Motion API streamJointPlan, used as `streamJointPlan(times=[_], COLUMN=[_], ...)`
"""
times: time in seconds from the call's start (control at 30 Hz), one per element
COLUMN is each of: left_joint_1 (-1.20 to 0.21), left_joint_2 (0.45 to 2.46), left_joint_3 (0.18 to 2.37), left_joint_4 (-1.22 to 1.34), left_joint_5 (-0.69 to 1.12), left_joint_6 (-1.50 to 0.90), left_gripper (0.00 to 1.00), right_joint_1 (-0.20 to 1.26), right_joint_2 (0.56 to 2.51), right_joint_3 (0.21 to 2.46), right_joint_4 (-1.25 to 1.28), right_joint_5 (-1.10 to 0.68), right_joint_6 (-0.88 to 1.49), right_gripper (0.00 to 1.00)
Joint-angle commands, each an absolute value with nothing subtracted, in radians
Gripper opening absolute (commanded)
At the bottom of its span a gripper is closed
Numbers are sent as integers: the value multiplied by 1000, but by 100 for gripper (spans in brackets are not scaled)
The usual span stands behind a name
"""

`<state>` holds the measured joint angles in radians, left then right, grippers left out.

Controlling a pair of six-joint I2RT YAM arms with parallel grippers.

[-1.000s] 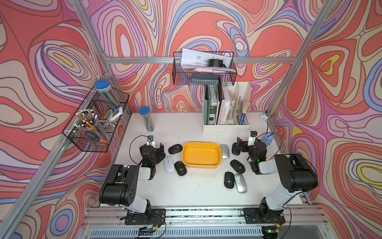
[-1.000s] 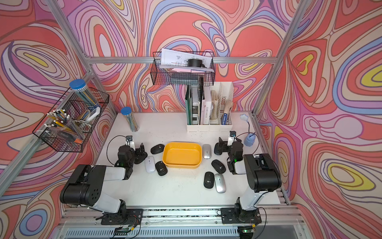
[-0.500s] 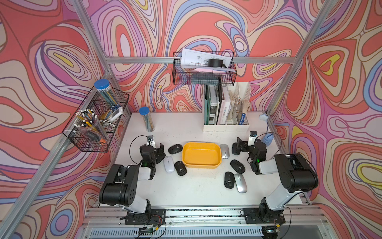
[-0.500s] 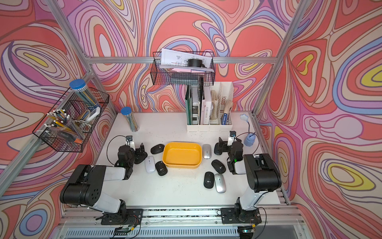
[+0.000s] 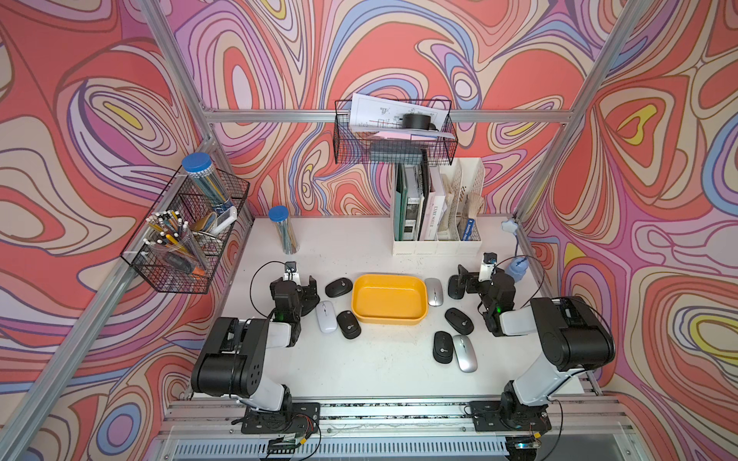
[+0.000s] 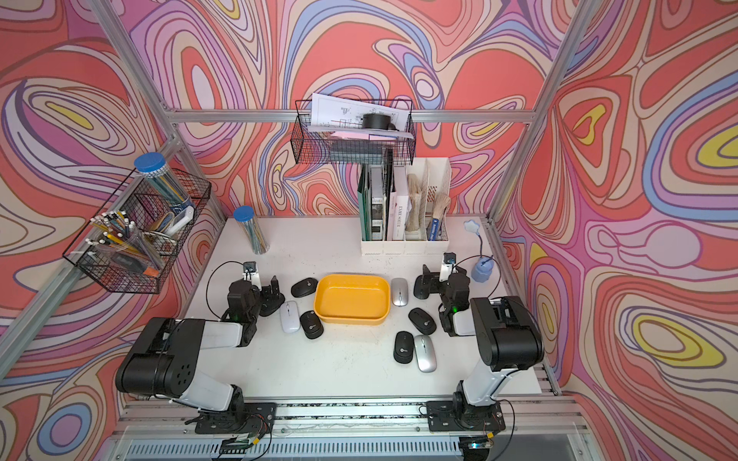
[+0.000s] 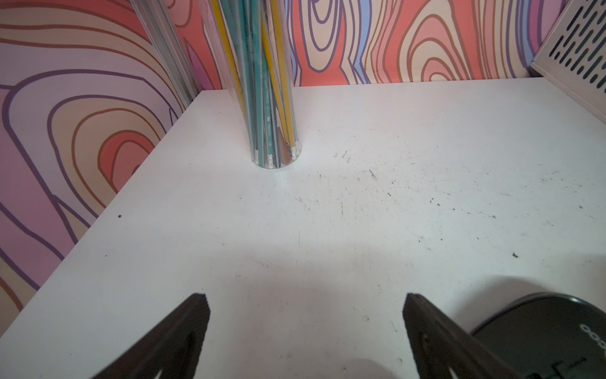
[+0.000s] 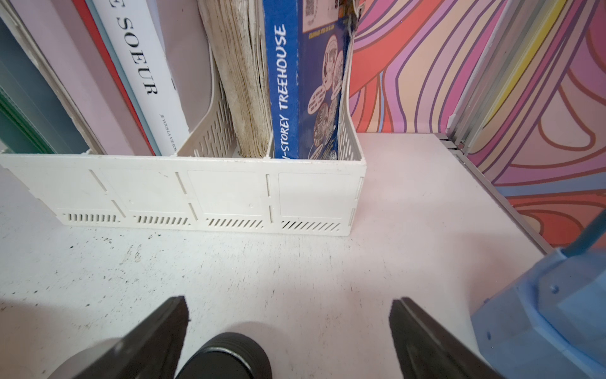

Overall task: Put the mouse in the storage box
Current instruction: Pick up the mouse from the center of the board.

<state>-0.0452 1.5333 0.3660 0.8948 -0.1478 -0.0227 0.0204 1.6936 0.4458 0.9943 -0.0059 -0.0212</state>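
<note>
Beside the storage box (image 5: 389, 318), left pincer (image 7: 305, 302), right pincer (image 8: 288, 305) gape, seemingly unladen.

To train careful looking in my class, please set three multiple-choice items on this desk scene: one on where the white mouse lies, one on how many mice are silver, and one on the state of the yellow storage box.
1. The white mouse lies:
A in the storage box
B on the table, on the left gripper's side of the box
C on the floor

2. How many mice are silver?
A one
B two
C four

3. The storage box is:
A empty
B holding one mouse
C tipped over

Key:
1 B, it rests on the tabletop outside the box.
2 B, one silver mouse lies beside the box and another nearer the robot's side.
3 A, only its bare yellow floor shows in both top views.
</note>
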Motion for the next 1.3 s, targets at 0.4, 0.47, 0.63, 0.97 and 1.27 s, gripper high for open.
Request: streamJointPlan(times=[0.4, 0.47, 0.63, 0.97, 1.27], left_joint_1=[-60, -77, -73, -47, -160], left_joint_2=[1181, 1147, 1167, 1212, 1380], left_joint_3=[681, 772, 1043, 1051, 1298], left_joint_4=[207, 42, -444, -437, -794], left_joint_5=[-39, -139, -213, 55, -11], left_joint_6=[-67, -208, -484, -479, -293], left_gripper=[99, 98, 99, 74, 76], right_joint_1=[87, 146, 396, 343, 347], right_joint_2=[1484, 1483, 1444, 1452, 1470], right_joint_3=[883, 991, 1011, 1002, 1096], right_joint_4=[77, -113, -52, -199, -433], right_joint_5=[277, 412, 825, 381, 392], right_joint_6=[134, 135, -18, 243, 290], right_gripper=[98, 98, 98, 66, 47])
